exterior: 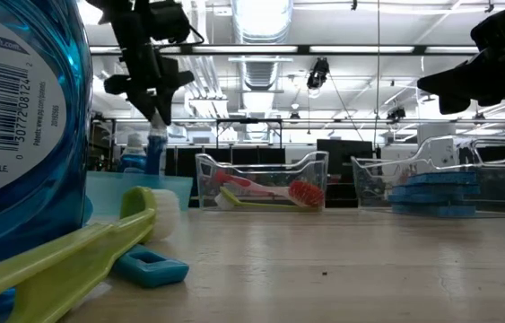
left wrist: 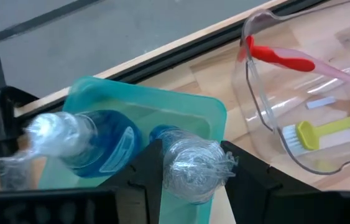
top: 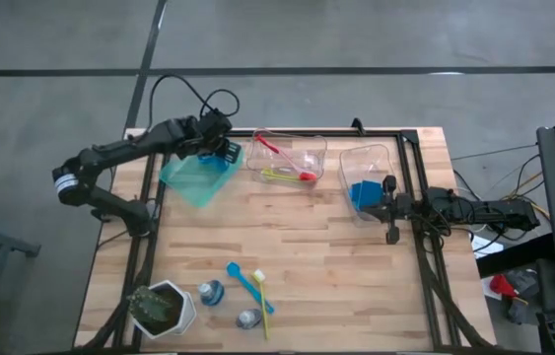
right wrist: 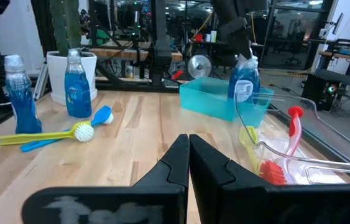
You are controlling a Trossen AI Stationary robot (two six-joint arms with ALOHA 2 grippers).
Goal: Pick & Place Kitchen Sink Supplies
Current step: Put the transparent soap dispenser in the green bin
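My left gripper (top: 223, 150) hangs over the teal bin (top: 198, 177) at the far left, shut on a small clear bottle of blue liquid (right wrist: 244, 84). A second bottle (left wrist: 94, 143) stands upright in that bin. My right gripper (top: 385, 209) is shut and empty, raised beside the clear bin (top: 368, 163) that holds blue sponges (top: 363, 194). Two more bottles (top: 210, 293) (top: 248, 319), a blue brush (top: 242, 279) and a yellow-green brush (top: 261, 301) lie near the front left. My left gripper pinches the bottle's clear-wrapped top end (left wrist: 190, 165) between its two fingers, coming from above and pointing down. The bottle hangs upright below the fingers with its lower part (exterior: 153, 152) behind the teal bin's wall. Whether it stands on the bin's floor I cannot tell.
A clear middle bin (top: 287, 158) at the far edge holds a pink-red brush (top: 269, 146) and a yellow-green brush (top: 287, 176). A white pot with a green plant (top: 164, 308) stands at the near left corner. Bare wood lies in the table's middle.
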